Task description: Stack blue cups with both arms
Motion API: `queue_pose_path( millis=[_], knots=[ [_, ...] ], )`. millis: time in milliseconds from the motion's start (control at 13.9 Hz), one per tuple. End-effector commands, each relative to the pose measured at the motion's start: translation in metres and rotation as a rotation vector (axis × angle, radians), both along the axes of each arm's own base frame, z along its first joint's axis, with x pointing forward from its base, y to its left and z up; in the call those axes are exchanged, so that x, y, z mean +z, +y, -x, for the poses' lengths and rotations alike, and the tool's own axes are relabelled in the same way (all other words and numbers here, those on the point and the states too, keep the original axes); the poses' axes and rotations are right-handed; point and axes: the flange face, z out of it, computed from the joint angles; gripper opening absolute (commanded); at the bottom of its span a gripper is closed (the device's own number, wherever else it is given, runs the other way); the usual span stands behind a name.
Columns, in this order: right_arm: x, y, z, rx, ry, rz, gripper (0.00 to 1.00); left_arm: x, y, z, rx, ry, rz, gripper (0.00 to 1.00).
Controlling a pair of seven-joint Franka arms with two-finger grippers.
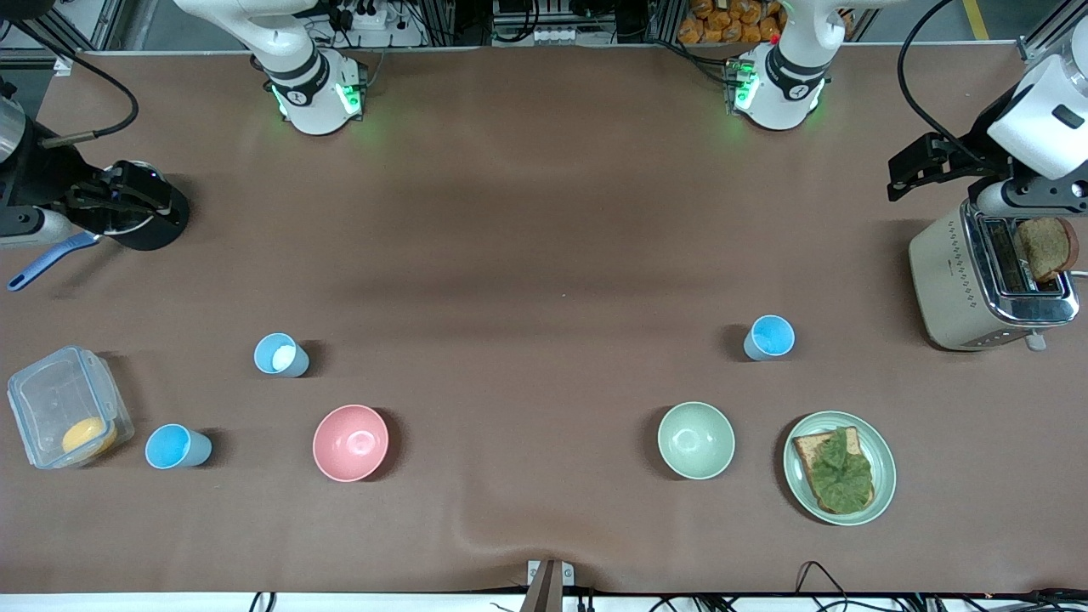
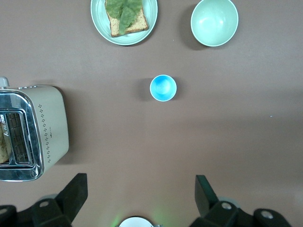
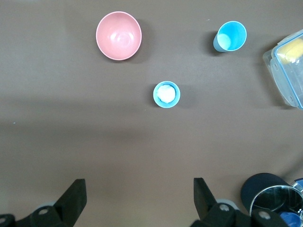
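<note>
Three blue cups stand upright on the brown table. A pale blue cup with a whitish inside, also in the right wrist view, stands toward the right arm's end. A sky-blue cup stands nearer the front camera, beside the clear box; it also shows in the right wrist view. Another sky-blue cup stands toward the left arm's end, also in the left wrist view. My left gripper and right gripper hang high over bare table, open and empty. Both show in the front view.
A pink bowl and a pale green bowl sit near the front. A plate holds toast with lettuce. A toaster stands at the left arm's end. A clear box and a dark pot are at the right arm's end.
</note>
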Motion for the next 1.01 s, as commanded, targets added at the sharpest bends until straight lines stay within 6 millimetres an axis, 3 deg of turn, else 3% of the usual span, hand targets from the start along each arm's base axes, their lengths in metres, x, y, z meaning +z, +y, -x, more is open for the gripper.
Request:
queue_pose_path(
  millis=[0, 216, 288, 504, 791, 935],
  knots=[
    [-0.001, -0.001, -0.001, 0.002, 0.004, -0.012, 1.0, 0.002, 0.004, 0.003, -0.011, 0.004, -0.005, 1.0],
    [-0.021, -0.002, -0.011, 0.002, 0.041, -0.01, 1.0, -0.007, 0.006, 0.003, -0.007, 0.024, -0.005, 1.0],
    [-0.047, 0.004, -0.022, 0.018, 0.089, -0.006, 1.0, -0.011, 0.005, 0.002, -0.009, 0.033, -0.006, 1.0],
    [-0.082, -0.001, -0.037, 0.047, 0.143, 0.003, 1.0, -0.035, 0.005, 0.001, -0.008, 0.067, -0.011, 1.0],
    [-0.139, 0.007, -0.066, 0.045, 0.158, 0.009, 1.0, -0.083, 0.016, -0.007, 0.016, 0.079, -0.009, 1.0],
    [-0.184, 0.013, -0.079, 0.046, 0.164, 0.01, 1.0, -0.112, 0.023, -0.008, 0.03, 0.073, -0.011, 1.0]
  ],
)
